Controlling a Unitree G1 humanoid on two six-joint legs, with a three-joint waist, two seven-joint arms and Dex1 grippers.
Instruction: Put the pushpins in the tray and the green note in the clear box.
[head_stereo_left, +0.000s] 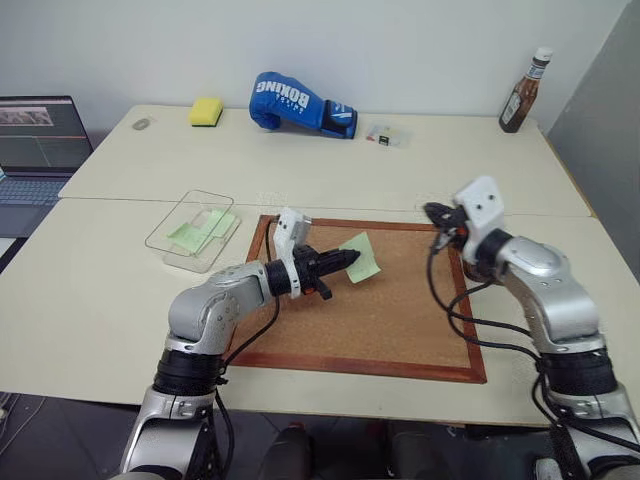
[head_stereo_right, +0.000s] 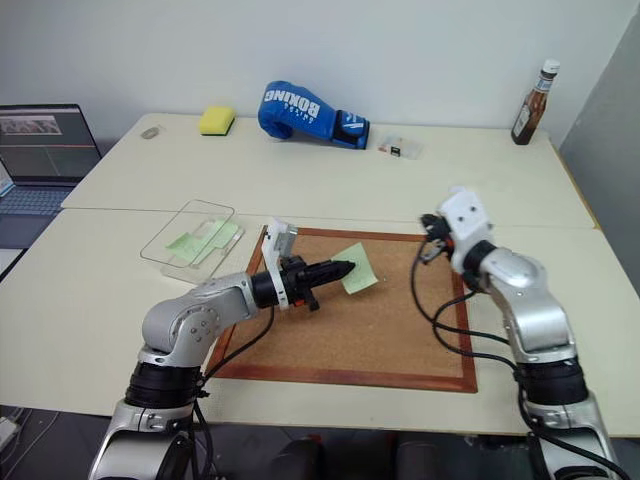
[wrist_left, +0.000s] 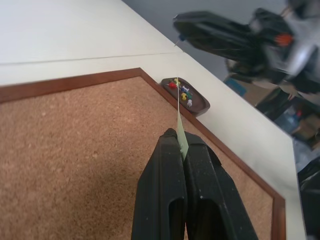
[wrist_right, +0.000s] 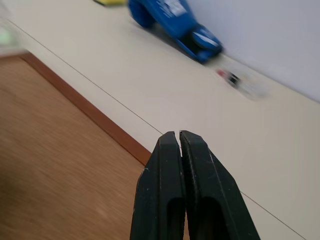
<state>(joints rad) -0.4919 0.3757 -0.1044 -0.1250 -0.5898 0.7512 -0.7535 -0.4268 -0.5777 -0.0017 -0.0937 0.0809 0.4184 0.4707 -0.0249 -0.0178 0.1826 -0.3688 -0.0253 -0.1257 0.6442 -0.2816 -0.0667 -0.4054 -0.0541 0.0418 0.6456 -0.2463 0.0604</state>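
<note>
My left gripper (head_stereo_left: 352, 258) is shut on the corner of the pale green note (head_stereo_left: 362, 257), which it holds above the corkboard (head_stereo_left: 370, 320). In the left wrist view the note (wrist_left: 178, 112) shows edge-on, rising from the closed fingertips. Just outside the board's far right corner sits the dark brown tray (wrist_left: 197, 106) with several coloured pushpins (wrist_left: 182, 90) in it. Over that corner hangs my right gripper (head_stereo_left: 432, 211), shut, with a thin pin point sticking out of its tips (wrist_left: 178, 41). The clear box (head_stereo_left: 195, 230) lies left of the board with green paper inside.
A blue boxing glove (head_stereo_left: 300, 103), a yellow sponge (head_stereo_left: 206, 111), a tiny clear case (head_stereo_left: 386, 135) and a sauce bottle (head_stereo_left: 524, 92) stand along the table's far side. A laptop (head_stereo_left: 35, 150) is at the far left.
</note>
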